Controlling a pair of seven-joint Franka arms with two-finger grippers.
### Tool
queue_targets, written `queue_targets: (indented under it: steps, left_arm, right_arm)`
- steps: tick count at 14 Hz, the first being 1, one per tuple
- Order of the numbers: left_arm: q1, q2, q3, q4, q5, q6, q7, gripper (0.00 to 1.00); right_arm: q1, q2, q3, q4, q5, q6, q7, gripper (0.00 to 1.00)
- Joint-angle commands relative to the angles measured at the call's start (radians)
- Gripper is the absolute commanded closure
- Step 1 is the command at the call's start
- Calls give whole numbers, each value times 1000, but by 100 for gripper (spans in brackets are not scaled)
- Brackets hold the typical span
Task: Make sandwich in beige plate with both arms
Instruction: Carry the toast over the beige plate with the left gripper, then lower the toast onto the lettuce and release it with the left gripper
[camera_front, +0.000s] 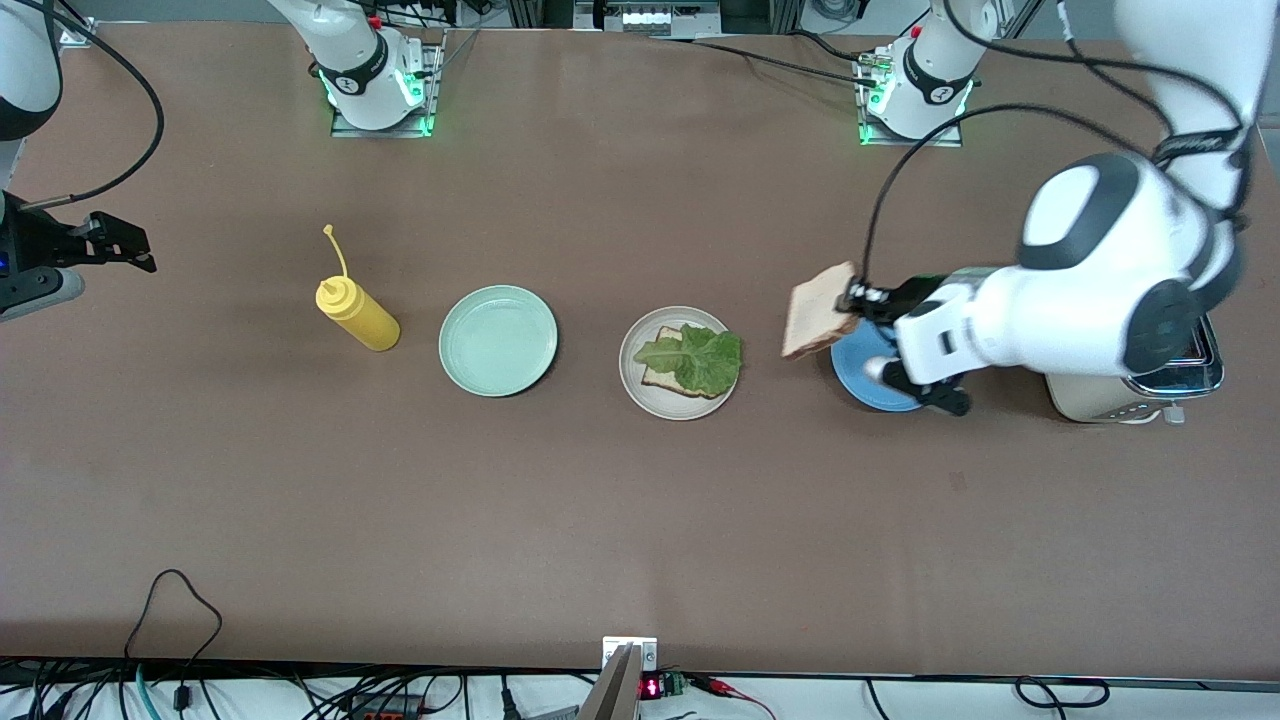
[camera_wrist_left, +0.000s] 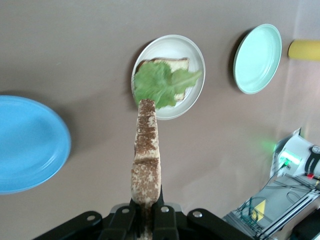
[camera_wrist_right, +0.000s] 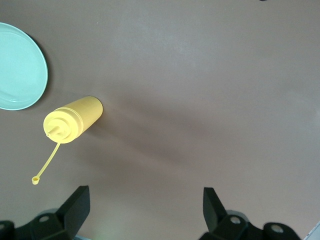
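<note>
Light brown with a darker crust, the top bread slice (camera_front: 820, 308) hangs edge-up in the left end effector (camera_front: 856, 300), which is clamped on one crust edge, over the tabletop (camera_front: 640, 500) at the rim of the blue plate (camera_front: 868, 380). Its long axis points out from the fingers toward the beige plate (camera_front: 632, 375), as the left wrist view shows: the slice's free end lines up with the lettuce leaf (camera_wrist_left: 162, 85). The beige plate sits near, toward the right arm's end of the tabletop from the slice, carrying the bottom slice (camera_front: 662, 375) with the ruffled lettuce on it. By my judgement the coming move is a short carry over that plate, then laying the slice flat on the leaf.

The left arm is clearly the nearer. The right end effector (camera_front: 120, 245) waits, fingers spread wide and empty, over the tabletop's edge, well apart from the yellow squeeze bottle (camera_front: 358, 315) and mint-green plate (camera_front: 497, 340). A toaster (camera_front: 1140, 395) stands under the left arm.
</note>
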Motion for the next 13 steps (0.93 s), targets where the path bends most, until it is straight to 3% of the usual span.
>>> queue_targets:
  steps: [1, 3, 5, 7, 10, 13]
  left_arm:
    - [-65, 72, 16, -12, -94, 115, -49, 99]
    - [-100, 71, 79, -161, -324, 294, -31, 99]
    - [-102, 72, 87, -242, -429, 410, 18, 100]
    - [-99, 69, 90, -367, -585, 525, 146, 99]
    - [-94, 77, 116, -430, -728, 547, 309, 99]
    - [-94, 114, 121, -444, -793, 547, 421, 99]
  right_arm:
    - [-11, -13, 8, -13, -10, 10, -3, 0]
    - [-11, -13, 8, -11, -1, 9, 82, 0]
    - [-9, -16, 10, -11, 13, 3, 294, 0]
    - [-8, -17, 11, -11, 83, -3, 515, 0]
    - [-2, -19, 14, -11, 143, -8, 785, 0]
    - [0, -20, 34, -11, 192, -13, 978, 0]
